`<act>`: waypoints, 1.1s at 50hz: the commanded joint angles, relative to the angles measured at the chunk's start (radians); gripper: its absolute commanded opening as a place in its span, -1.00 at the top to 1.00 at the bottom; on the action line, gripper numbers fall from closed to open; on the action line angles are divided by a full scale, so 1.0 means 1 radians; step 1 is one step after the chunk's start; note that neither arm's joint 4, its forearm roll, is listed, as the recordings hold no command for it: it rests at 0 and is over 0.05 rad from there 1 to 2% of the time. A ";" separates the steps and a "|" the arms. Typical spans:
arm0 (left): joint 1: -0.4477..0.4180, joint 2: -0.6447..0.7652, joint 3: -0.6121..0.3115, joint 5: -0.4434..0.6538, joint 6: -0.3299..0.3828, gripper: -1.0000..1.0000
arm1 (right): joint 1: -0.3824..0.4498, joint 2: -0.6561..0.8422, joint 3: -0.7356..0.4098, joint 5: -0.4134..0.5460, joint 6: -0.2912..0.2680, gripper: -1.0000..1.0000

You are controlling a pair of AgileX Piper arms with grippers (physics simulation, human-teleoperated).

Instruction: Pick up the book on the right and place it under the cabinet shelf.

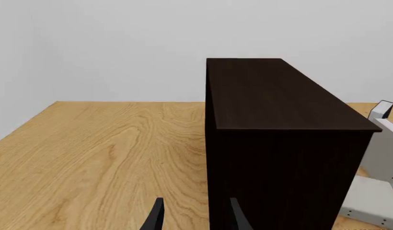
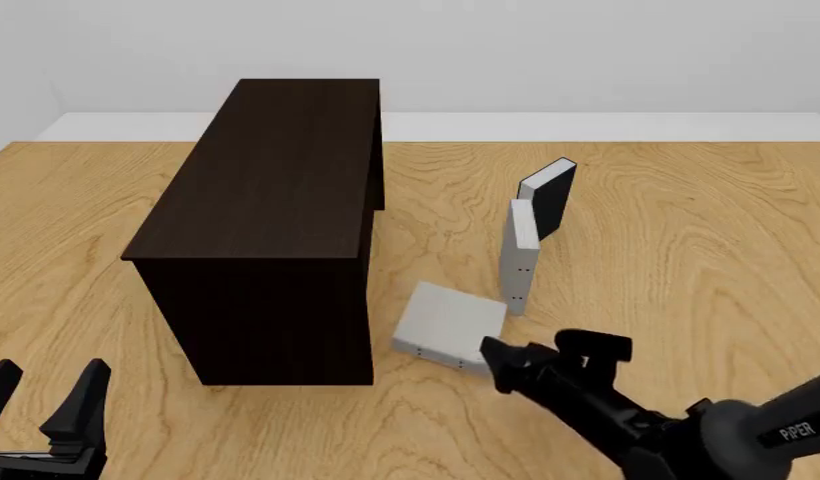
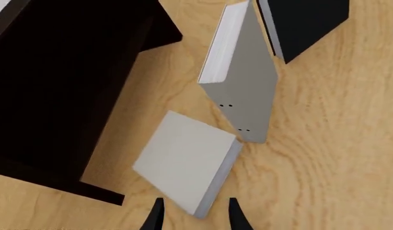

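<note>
The book [image 2: 444, 318] is light grey and lies flat on the table, just right of the cabinet shelf [image 2: 270, 190], with a small gap between them. Its plain edge faces me. My right gripper [image 2: 550, 358] is open at the book's near right corner. In the right wrist view that corner of the book [image 3: 180, 155] sits just ahead of the gripper [image 3: 195, 218], between the spread fingertips. My left gripper [image 2: 43, 395] is open and empty near the table's front left, facing the cabinet shelf [image 1: 280, 96]. The book [image 1: 372, 201] shows past the cabinet's corner.
A second grey book [image 2: 521, 250] stands upright behind the flat one, and a black-covered book [image 2: 550, 195] stands beyond it. Both appear in the right wrist view, grey book [image 3: 248, 81] and black book [image 3: 305, 24]. The cabinet shelf [image 3: 56, 72] fills the left middle of the wooden table [image 2: 704, 230].
</note>
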 commanded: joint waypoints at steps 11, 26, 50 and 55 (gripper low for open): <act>-0.004 -0.012 0.000 0.009 0.000 -1.00 | -0.055 -0.053 -0.085 0.225 -0.191 -1.00; -0.004 -0.011 0.000 0.008 0.000 -1.00 | -0.063 -0.044 -0.093 0.238 -0.208 -1.00; -0.004 -0.006 -0.001 0.004 0.000 -1.00 | -0.129 -0.020 -0.161 0.396 -0.239 -1.00; -0.004 -0.008 0.000 0.005 0.000 -1.00 | -0.148 -0.076 -0.173 0.482 -0.244 -1.00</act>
